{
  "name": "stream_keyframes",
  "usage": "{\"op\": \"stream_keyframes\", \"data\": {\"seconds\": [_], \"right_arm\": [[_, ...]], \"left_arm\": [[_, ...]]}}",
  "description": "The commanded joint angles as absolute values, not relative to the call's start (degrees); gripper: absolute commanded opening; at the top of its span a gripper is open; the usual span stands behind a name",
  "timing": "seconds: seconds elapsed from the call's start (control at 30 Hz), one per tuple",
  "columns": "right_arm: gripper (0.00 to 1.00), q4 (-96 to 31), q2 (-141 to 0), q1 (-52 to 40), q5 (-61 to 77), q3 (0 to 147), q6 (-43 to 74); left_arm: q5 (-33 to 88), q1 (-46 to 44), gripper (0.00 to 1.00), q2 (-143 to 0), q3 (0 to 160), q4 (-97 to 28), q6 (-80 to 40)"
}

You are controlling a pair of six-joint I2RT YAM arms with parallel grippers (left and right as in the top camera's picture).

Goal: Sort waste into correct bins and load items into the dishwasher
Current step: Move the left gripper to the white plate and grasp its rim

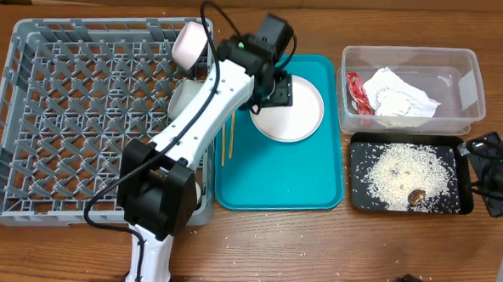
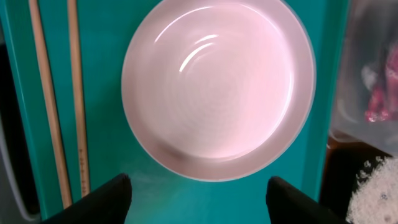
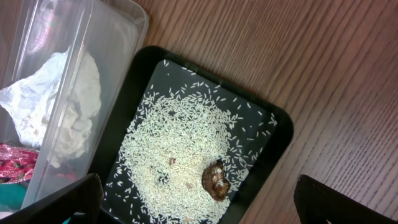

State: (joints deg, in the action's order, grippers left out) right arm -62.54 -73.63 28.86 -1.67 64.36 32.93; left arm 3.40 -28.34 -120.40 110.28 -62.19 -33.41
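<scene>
A round pale plate [image 1: 297,117] lies on the teal tray [image 1: 318,182], with two wooden chopsticks [image 1: 227,140] along the tray's left side. My left gripper [image 1: 277,89] hovers over the plate's far-left rim. In the left wrist view it [image 2: 199,199] is open and empty, with the plate [image 2: 217,87] and chopsticks [image 2: 56,106] ahead of it. The clear tub [image 1: 471,83] holds the red wrapper [image 1: 357,92] and the white napkin [image 1: 400,95]. The black tray [image 1: 358,197] holds rice [image 1: 408,169] and a brown lump [image 1: 417,197]. My right gripper [image 3: 199,208] is open above that tray [image 3: 273,134].
The grey dish rack [image 1: 74,108] fills the left. A pale cup or bowl [image 1: 190,43] stands at its far right corner, and another pale bowl [image 1: 182,97] is partly hidden under my left arm. A few rice grains [image 1: 257,213] lie on the wooden table.
</scene>
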Motion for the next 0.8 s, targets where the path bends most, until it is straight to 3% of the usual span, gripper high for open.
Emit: {"op": "stream_keyframes", "data": {"seconds": [0.0, 0.53, 0.7, 0.77], "right_arm": [[1.00, -62.3, -73.5, 29.1, -1.6, 64.9, 32.6], [1.00, -62.3, -73.5, 29.1, -1.6, 64.9, 32.6], [1.00, -62.2, -73.5, 29.1, -1.6, 64.9, 32.6], [1.00, -62.3, -73.5, 29.1, -1.6, 64.9, 32.6]], "left_arm": [[-1.0, -28.6, 0.70, -120.6, 104.8, -60.3, -42.4], [-3.4, -28.5, 0.58, -120.7, 87.9, -44.3, -41.1], [-3.6, -28.6, 0.37, -120.7, 86.3, -40.4, -41.1], [-4.2, -28.6, 0.17, -120.7, 86.3, -39.6, -41.1]]}}
